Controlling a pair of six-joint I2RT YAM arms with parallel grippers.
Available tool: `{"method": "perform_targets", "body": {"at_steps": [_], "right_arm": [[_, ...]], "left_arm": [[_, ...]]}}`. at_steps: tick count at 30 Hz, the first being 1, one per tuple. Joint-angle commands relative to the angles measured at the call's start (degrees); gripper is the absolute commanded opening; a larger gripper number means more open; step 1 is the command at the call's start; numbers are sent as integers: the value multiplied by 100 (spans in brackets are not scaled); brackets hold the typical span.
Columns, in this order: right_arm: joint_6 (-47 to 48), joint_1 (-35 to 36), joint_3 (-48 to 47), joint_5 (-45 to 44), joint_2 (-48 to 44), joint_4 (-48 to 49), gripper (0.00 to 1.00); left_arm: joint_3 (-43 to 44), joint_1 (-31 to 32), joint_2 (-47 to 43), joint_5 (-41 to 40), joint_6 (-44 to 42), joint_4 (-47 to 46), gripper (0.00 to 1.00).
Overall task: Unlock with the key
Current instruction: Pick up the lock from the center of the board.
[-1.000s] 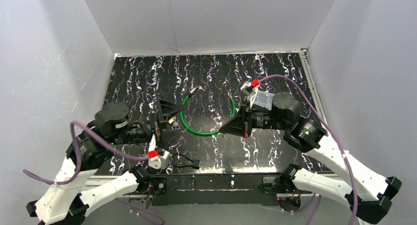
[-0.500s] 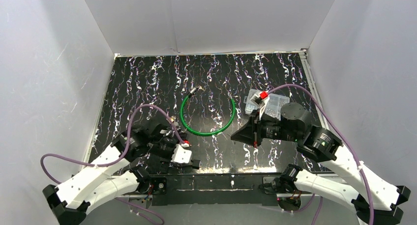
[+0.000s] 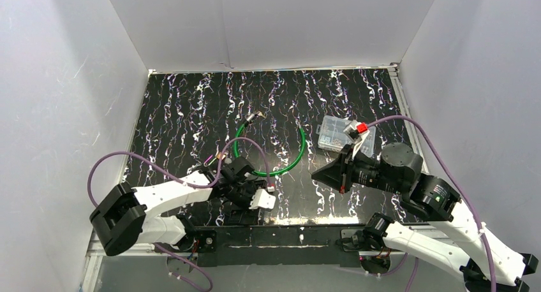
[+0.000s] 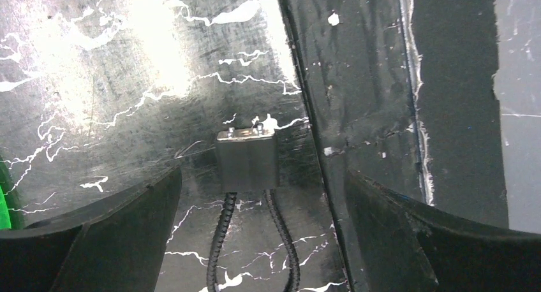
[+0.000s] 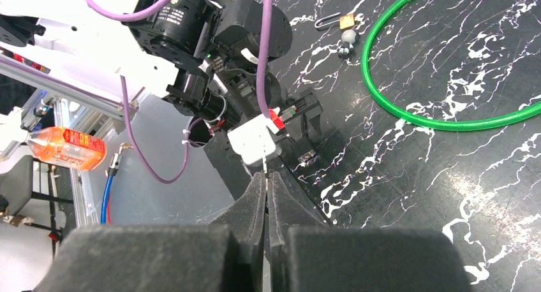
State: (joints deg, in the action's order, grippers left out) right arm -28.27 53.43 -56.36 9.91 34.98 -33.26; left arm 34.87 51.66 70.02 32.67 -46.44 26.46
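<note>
Padlock (image 4: 245, 158) with a black cable shackle lies on the near side of the green cable loop (image 3: 302, 142), framed between the wide-open jaws of the left gripper (image 4: 263, 177). The right gripper (image 5: 266, 177), pinched shut on nothing visible, hovers right of the loop. What is probably the key (image 5: 348, 21) sits just outside the loop's left side. Securing the lock appears underway; next, the left jaws must close squarely on its body.
</note>
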Motion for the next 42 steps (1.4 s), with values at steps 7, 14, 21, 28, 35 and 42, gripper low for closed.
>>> {"method": "perform_targets", "body": {"at_steps": [7, 14, 21, 28, 35, 42], "right_arm": [[66, 38, -259, -262, -185, -130, 1], [147, 36, -393, -386, -277, -339, 1], [172, 36, -475, -402, -250, -369, 1], [329, 36, -810, -264, 18, -344, 1], [598, 27, -1218, 238, 336, -160, 1], [858, 36, -1954, 943, 970, -324, 1]], "left_arm": [[483, 225, 744, -524, -151, 0, 84], [375, 571, 825, -1030, -289, 82, 62], [375, 750, 837, -1469, -66, 74, 0], [1515, 741, -768, -1512, -626, 1035, 0], [3239, 688, -2273, -424, -2677, 781, 0], [3547, 696, -2843, -73, -4984, 868, 0]]}}
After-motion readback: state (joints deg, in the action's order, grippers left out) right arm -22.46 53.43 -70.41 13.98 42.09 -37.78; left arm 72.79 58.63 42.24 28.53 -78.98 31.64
